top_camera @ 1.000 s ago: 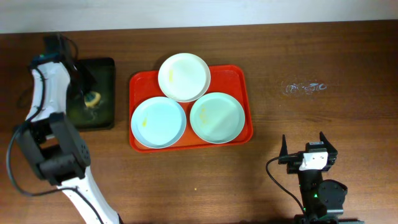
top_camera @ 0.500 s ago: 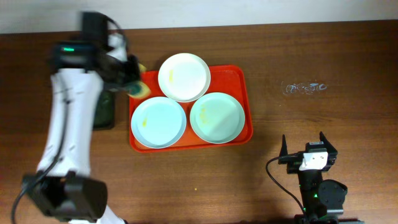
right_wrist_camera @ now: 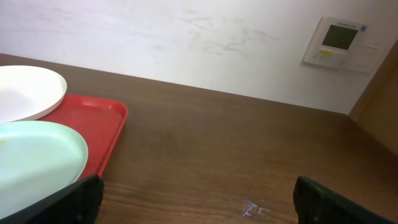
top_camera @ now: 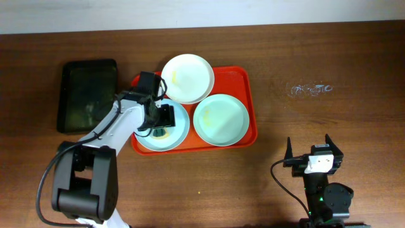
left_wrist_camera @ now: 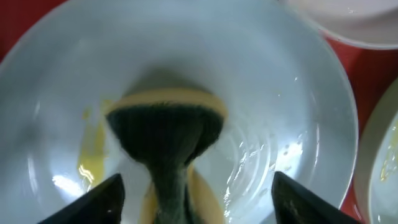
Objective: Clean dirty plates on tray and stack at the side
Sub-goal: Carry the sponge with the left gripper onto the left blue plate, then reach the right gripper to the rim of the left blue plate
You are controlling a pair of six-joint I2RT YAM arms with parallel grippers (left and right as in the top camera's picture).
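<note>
Shows orange-red across the tray (top_camera: 243, 107). Shows pale mint-blue on two plates: the left plate (top_camera: 180, 130), streaked with yellow smears, and the right plate (top_camera: 220, 119), faintly yellowish. Reads cream-white on the third plate (top_camera: 186, 77), with a faint yellow mark. Pairs dark green over yellow on the sponge (left_wrist_camera: 165, 121). Runs glossy black over the smaller tray (top_camera: 88, 95), dark brown wood grain over the table (top_camera: 316, 50), white with black on the left arm (top_camera: 111, 130). Puts off-white with faint grey scuffs on the wall (right_wrist_camera: 124, 37).
</note>
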